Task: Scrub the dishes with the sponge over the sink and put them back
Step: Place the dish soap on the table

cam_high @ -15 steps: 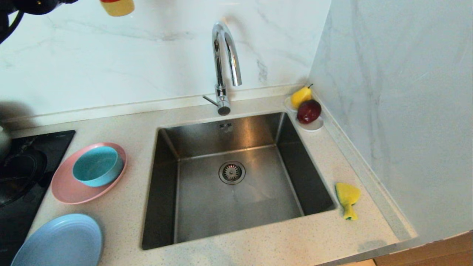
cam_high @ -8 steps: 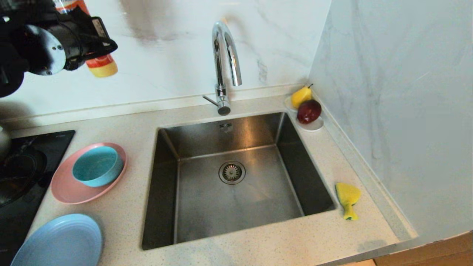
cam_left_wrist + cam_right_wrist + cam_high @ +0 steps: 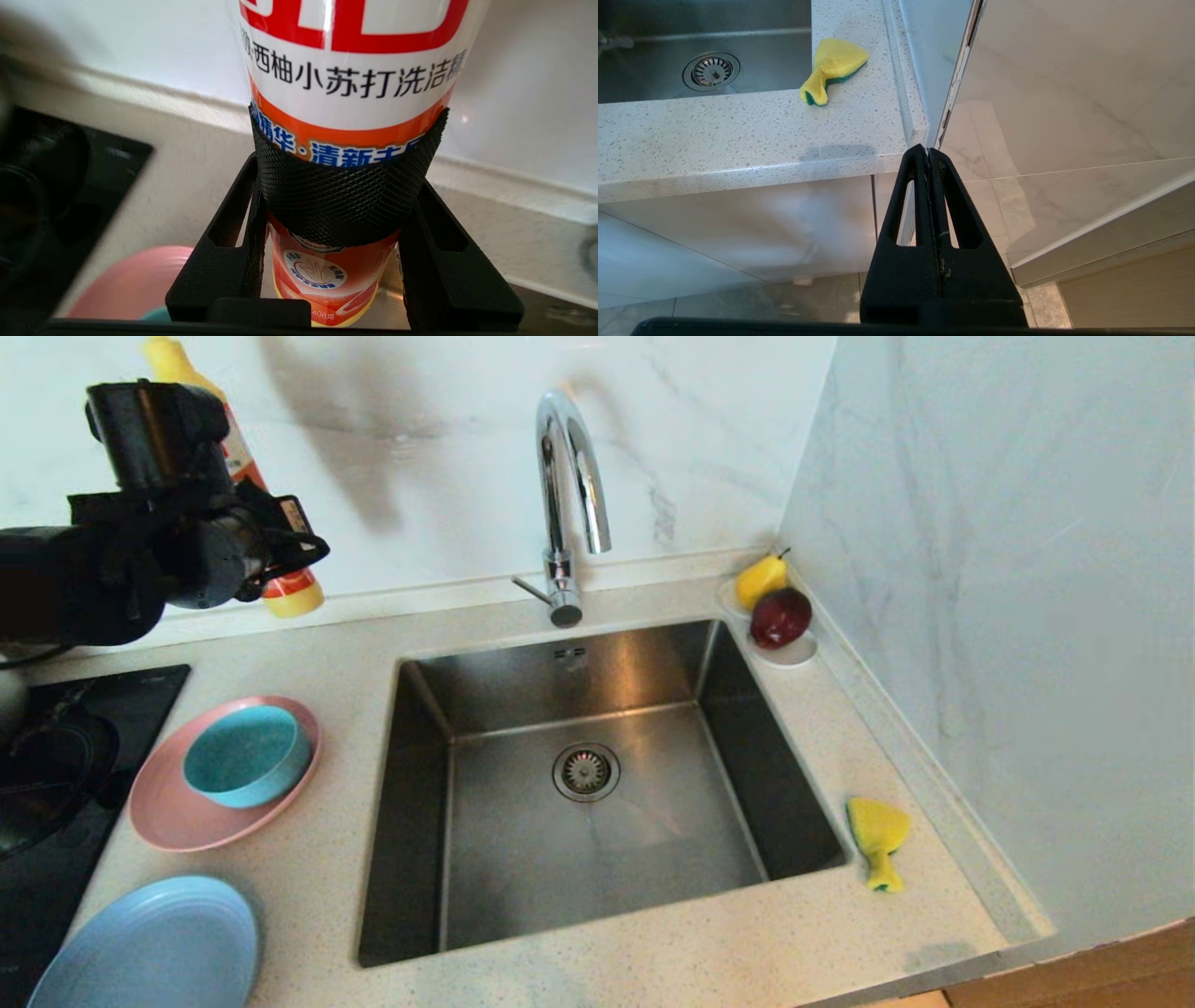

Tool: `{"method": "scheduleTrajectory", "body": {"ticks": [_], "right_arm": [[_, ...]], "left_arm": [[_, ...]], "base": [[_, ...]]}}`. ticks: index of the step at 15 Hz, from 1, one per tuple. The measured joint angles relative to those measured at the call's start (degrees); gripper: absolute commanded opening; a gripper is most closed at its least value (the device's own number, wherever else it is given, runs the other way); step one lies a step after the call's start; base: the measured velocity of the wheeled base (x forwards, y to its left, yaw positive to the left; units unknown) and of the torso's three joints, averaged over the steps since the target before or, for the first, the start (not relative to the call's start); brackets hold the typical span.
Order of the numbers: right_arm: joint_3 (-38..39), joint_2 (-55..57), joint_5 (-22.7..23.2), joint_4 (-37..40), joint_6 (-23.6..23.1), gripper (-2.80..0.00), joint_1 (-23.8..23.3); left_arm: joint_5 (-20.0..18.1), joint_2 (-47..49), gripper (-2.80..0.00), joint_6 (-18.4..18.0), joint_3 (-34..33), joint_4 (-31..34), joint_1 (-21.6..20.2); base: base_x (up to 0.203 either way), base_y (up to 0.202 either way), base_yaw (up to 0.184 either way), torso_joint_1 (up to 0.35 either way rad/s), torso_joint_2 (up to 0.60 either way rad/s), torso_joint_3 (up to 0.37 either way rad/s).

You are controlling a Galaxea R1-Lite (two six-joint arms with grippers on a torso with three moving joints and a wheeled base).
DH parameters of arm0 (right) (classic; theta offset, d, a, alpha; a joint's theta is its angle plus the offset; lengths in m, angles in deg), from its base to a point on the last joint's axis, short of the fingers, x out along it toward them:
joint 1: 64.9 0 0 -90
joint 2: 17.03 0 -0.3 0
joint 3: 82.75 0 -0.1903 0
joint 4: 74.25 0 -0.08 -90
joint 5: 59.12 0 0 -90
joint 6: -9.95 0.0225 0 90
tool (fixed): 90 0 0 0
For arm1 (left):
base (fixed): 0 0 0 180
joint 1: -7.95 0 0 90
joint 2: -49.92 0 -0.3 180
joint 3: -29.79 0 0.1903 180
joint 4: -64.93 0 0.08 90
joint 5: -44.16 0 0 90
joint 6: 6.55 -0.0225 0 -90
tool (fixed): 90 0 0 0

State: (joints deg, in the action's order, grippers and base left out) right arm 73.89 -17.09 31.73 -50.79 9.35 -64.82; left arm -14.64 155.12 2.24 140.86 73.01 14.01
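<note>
Sponge (image 3: 878, 841) right of sink (image 3: 597, 859), far from left claw (image 3: 338, 196) (clamped round detergent bottle (image 3: 350, 84)).

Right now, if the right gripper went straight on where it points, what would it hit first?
Probably the countertop edge beside the side wall; depth is unclear. The right gripper, jaws shut, points there.
</note>
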Motion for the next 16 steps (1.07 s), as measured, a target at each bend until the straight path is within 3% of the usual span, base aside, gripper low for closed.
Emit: {"method": "scheduleTrajectory", "body": {"ticks": [7,16], "right_arm": [[0.00,-0.01,0.00,0.00,0.00,-2.80,0.00],[0.00,0.00,0.00,0.01,0.01,-2.80,0.00]], "left_arm": [[1.99,11.80,-2.80,-0.20,4.29,-10.34,0.24],[5.73,22.92,-2.80,-5.14,9.67,-21.87,0.39]], "base": [[0.000,0.000,0.000,0.000,0.00,0.000],[0.000,0.000,0.000,0.000,0.00,0.000]]}}
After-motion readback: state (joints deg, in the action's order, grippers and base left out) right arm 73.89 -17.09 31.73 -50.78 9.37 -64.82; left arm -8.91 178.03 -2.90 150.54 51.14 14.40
